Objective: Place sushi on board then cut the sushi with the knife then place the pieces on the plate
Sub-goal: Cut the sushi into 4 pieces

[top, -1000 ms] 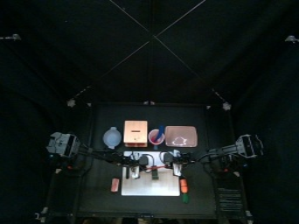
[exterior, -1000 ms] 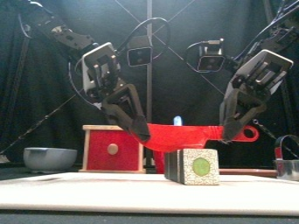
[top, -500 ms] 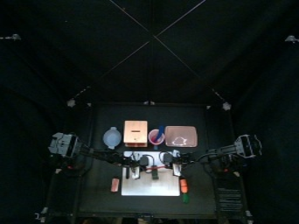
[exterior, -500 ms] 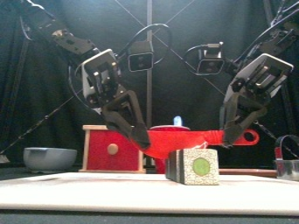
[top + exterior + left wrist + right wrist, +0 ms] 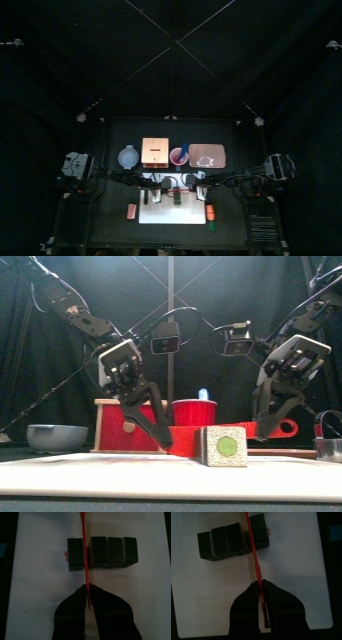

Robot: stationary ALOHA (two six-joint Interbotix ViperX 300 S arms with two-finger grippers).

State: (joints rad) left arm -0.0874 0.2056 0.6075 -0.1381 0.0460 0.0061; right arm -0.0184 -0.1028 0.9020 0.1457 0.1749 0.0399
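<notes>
White board [image 5: 80, 471] lies across the table's front. Sushi roll [image 5: 225, 446], a row of dark green blocks, sits on it near the middle, w/ its end face (pale, green centre) toward the front. Red knife [image 5: 84, 562] runs left to right across the roll, blade edge down over the gap btwn one end block and the other three; that end block stands slightly apart from the rest. Left gripper [image 5: 87, 591] is clamped on one end of the knife and right gripper [image 5: 259, 584] on the other end, both low over the board, one each side of the roll. Behind the board, left to right: grey bowl [image 5: 56, 437], wooden box [image 5: 114, 426] w/ red drawer front, red cup [image 5: 195, 413] w/ a blue knife [image 5: 203, 394] standing in it, then pink plate [image 5: 205, 156].
</notes>
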